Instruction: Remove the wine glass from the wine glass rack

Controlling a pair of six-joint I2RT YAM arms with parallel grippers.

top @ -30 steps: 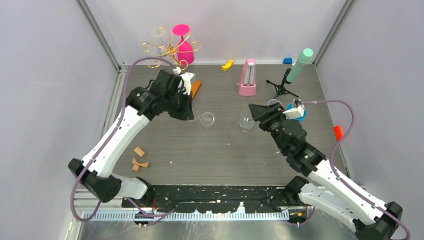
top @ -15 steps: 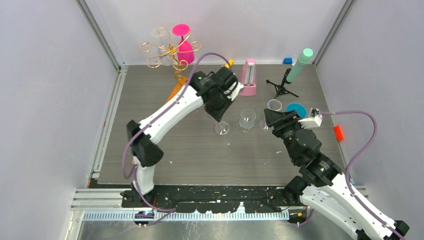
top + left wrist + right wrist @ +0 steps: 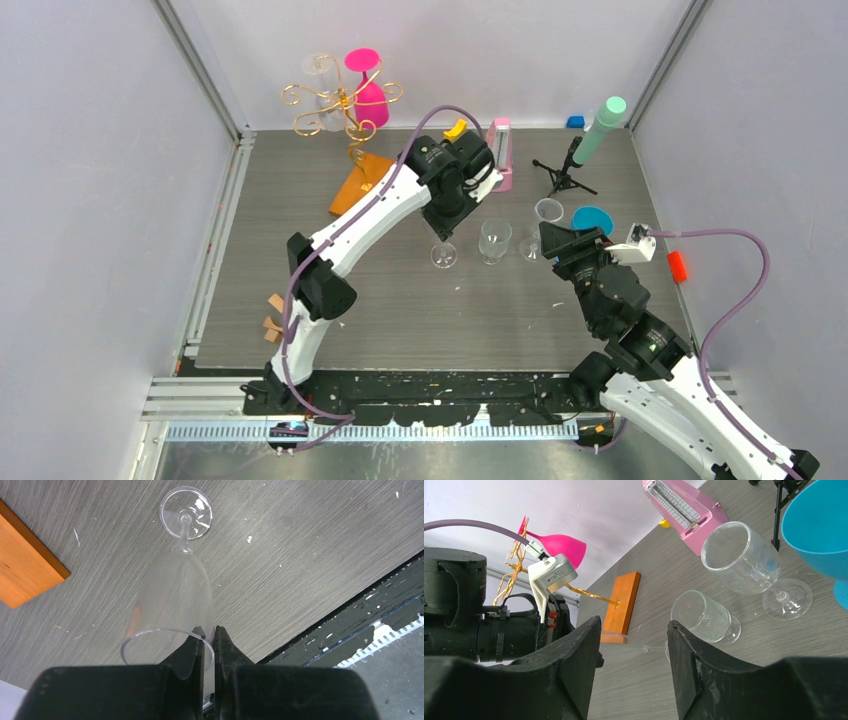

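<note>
The gold wire wine glass rack [image 3: 340, 98] stands at the back left on its orange base [image 3: 362, 180]. A pink wine glass [image 3: 368, 90] and a clear one [image 3: 320, 68] hang on it. My left gripper [image 3: 447, 222] is shut on the rim of a clear wine glass [image 3: 172, 592]. That glass stands upright with its foot [image 3: 186, 512] on or just above the table, in the middle [image 3: 443, 257]. My right gripper [image 3: 634, 630] is open and empty, right of the glasses [image 3: 560, 240]. The rack's base [image 3: 624, 602] and the pink glass [image 3: 556, 544] also show in the right wrist view.
Two more clear glasses [image 3: 494, 238] [image 3: 546, 212] and a blue glass [image 3: 592, 218] stand just right of the held one. A pink metronome [image 3: 500, 150], a teal microphone on a tripod [image 3: 598, 130] and a yellow piece [image 3: 455, 128] are at the back. Wooden blocks [image 3: 275, 315] lie front left, and a red object [image 3: 677, 265] is at the right.
My left arm swung right from beside the rack to the table's middle with the clear glass. My right arm drew back to the right.
</note>
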